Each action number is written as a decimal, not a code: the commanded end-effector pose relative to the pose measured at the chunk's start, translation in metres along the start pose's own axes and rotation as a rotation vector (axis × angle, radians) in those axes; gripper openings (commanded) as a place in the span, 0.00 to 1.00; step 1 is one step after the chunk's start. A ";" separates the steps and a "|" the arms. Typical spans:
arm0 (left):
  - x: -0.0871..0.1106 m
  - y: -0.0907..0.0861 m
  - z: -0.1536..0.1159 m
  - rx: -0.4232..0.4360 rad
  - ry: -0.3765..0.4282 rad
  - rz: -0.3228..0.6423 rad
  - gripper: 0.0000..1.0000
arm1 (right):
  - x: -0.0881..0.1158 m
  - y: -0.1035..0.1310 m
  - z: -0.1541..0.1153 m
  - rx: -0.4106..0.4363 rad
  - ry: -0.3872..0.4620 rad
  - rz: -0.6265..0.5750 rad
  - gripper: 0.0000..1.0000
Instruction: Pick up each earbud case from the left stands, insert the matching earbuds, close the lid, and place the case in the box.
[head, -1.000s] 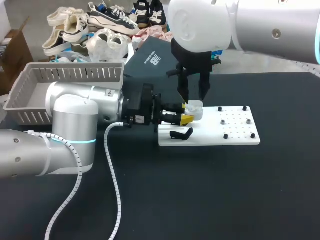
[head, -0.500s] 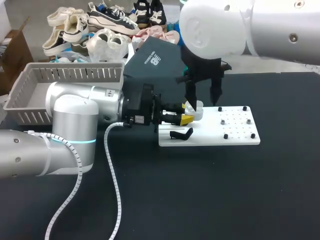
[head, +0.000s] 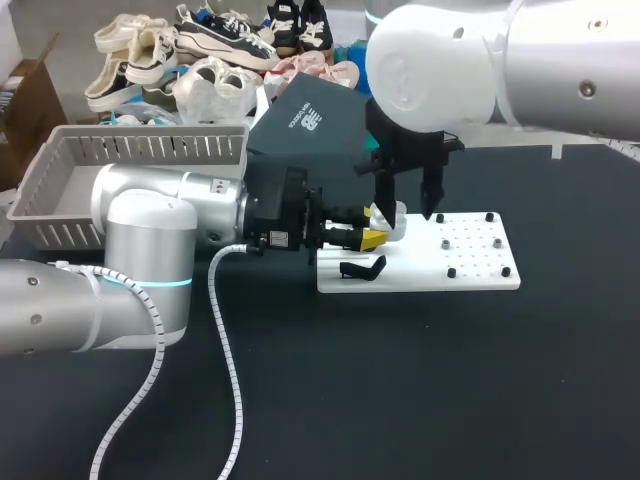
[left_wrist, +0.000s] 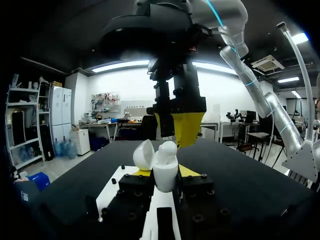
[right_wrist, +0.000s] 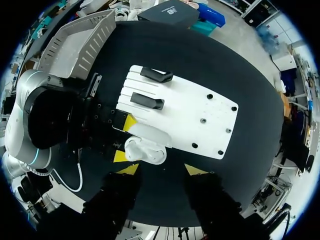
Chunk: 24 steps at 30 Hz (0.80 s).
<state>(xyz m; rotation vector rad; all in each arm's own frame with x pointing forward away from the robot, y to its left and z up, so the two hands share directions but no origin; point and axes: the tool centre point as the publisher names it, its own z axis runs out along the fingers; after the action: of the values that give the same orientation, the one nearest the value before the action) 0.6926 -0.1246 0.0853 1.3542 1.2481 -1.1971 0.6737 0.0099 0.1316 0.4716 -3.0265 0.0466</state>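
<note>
A white earbud case (head: 391, 222) with its lid tipped open sits over the left end of the white stand board (head: 470, 270). My left gripper (head: 372, 238) is shut on it from the side. In the left wrist view the case (left_wrist: 165, 167) stands upright between the yellow fingertips (left_wrist: 189, 171), a rounded white piece showing in its top. My right gripper (head: 406, 212) hangs just above the case and slightly right of it, open and holding nothing. From the right wrist the case (right_wrist: 145, 150) lies ahead of the spread right gripper (right_wrist: 163, 170).
Two black stands (right_wrist: 156, 75) (right_wrist: 147, 101) sit at the board's left end, and small black pegs (head: 451, 272) dot its right half. A grey slotted basket (head: 130, 150) stands at the back left. A dark box lid (head: 305, 120) lies behind the board.
My right gripper has shifted a little to the right from straddling directly over the case. The left gripper and the case have stayed still.
</note>
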 end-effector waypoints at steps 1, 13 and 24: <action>0.000 0.000 0.000 0.000 -0.001 0.000 0.00 | -0.003 0.001 0.001 -0.001 0.001 -0.002 0.49; 0.000 0.000 0.000 0.000 -0.001 0.000 0.00 | -0.004 -0.002 -0.002 -0.014 -0.009 -0.004 0.62; 0.000 0.000 0.000 0.000 -0.001 0.000 0.00 | -0.034 -0.032 -0.027 -0.045 -0.100 0.096 1.00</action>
<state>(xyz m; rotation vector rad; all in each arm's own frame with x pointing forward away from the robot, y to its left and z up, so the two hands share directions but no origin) 0.6926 -0.1246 0.0853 1.3542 1.2481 -1.1971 0.7148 -0.0028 0.1576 0.3474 -3.1295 -0.0250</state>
